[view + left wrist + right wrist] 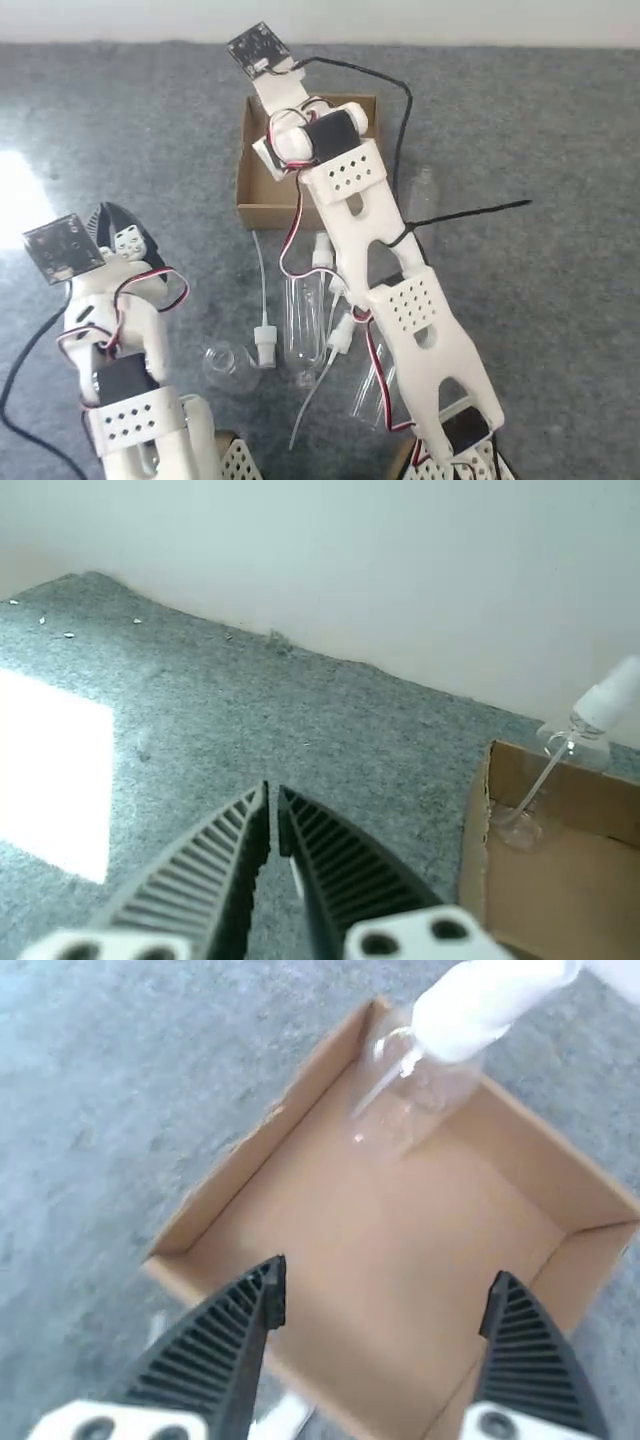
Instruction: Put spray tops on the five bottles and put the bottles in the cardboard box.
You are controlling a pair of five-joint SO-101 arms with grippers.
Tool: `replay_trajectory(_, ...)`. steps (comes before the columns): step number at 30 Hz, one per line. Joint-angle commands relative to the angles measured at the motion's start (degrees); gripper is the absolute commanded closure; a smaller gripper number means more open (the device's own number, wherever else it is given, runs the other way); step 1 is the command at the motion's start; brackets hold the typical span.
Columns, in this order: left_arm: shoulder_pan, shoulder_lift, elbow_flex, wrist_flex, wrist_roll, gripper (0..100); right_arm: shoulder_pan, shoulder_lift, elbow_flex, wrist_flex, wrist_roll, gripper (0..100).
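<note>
The cardboard box (250, 1170) lies on the grey carpet, and my right gripper (388, 1275) hangs open over it with nothing between its fingers. Inside the box, at the corner away from that gripper, a clear bottle (410, 1095) with a white spray top (480, 995) leans against the wall. From the left wrist view, the same bottle (572, 742) pokes above the box (560, 880) rim. My left gripper (275, 795) is shut and empty, held well above bare carpet left of the box (245, 185). Several uncapped clear bottles, among them one (305, 320), lie nearer the arm bases.
Loose white spray tops with long tubes lie among the bottles, one (265, 345) beside a bottle (230, 365) and another (345, 335) against the right arm. One bottle (425, 190) lies right of the box. A black cable (470, 212) crosses the carpet there.
</note>
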Motion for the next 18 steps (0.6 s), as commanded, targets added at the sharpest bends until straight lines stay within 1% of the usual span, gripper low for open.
replay_trajectory(1,-0.09,0.18,-0.04,-3.52,0.00,98,-1.89,-9.27,-3.34,5.93,-0.62,71.7)
replay_trajectory(4,-0.09,0.18,-0.04,-3.52,0.00,98,-1.63,-10.95,-2.99,6.02,-3.25,74.5)
replay_trajectory(7,0.00,0.18,-0.04,-3.52,0.00,98,-2.07,-12.18,-2.99,6.02,-2.46,77.5)
replay_trajectory(11,0.00,0.18,-0.04,-3.52,0.00,98,-2.33,-13.93,-2.11,6.20,-2.37,77.5)
replay_trajectory(14,0.00,0.18,-0.04,-3.52,0.00,98,-1.80,-17.71,4.13,6.20,-2.37,77.5)
replay_trajectory(18,0.00,0.18,-0.04,-3.52,0.00,98,-2.15,-27.56,18.20,6.11,-2.64,77.5)
